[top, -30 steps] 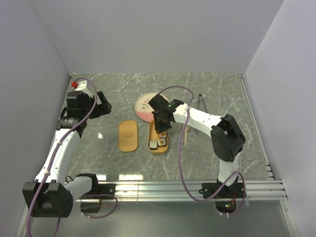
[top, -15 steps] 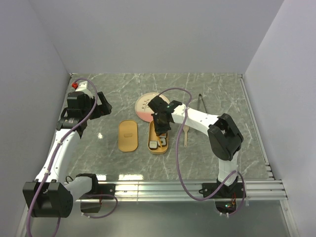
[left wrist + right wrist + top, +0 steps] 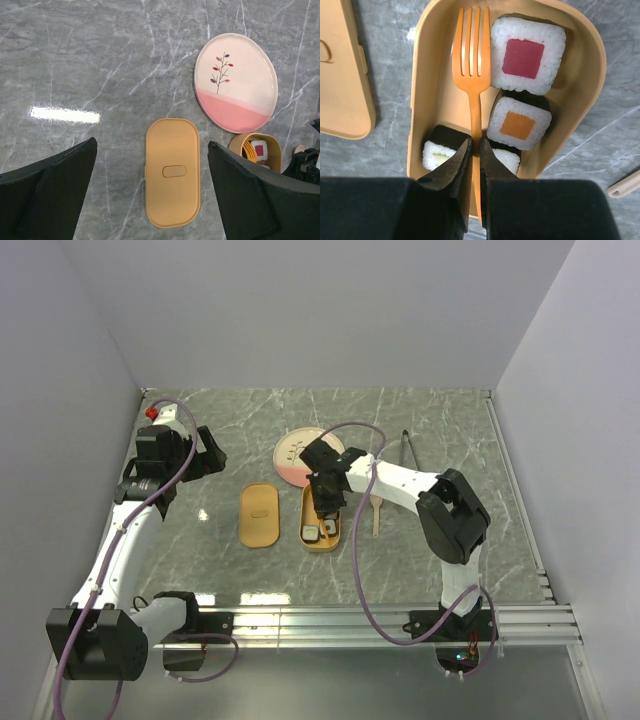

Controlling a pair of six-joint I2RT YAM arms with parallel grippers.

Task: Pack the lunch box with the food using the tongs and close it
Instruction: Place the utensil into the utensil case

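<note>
Now, left to right:
Left tool: raised above the tabletop's left side, arm bent up at the elbow; dark fingers spread wide, nothing between them.
Tabletop: grey marbled stone look, glossy, with a bright glare patch.
Lid: tan-orange smooth plastic, flat oblong with rounded ends and a small oval recess; lying beside the box base, on its left.
Plate: round, cream above and pink below, with a thin twig drawing; just behind the box.
Lunch box: deep tan-orange base, rounded ends, open, near the tabletop's middle.
Food: square-cut sushi pieces inside the box, dark wrap, white grainy rice; one red centre, one orange, one pale green, one partly hidden.
Fork: orange plastic, four tines, lying lengthwise in the box.
Right tool: arm stretched leftward over the box, pointing down; black fingers pressed together on the fork's handle.
Beige spoon: right of the box.
Tongs: thin, dark, far right, untouched.
</note>
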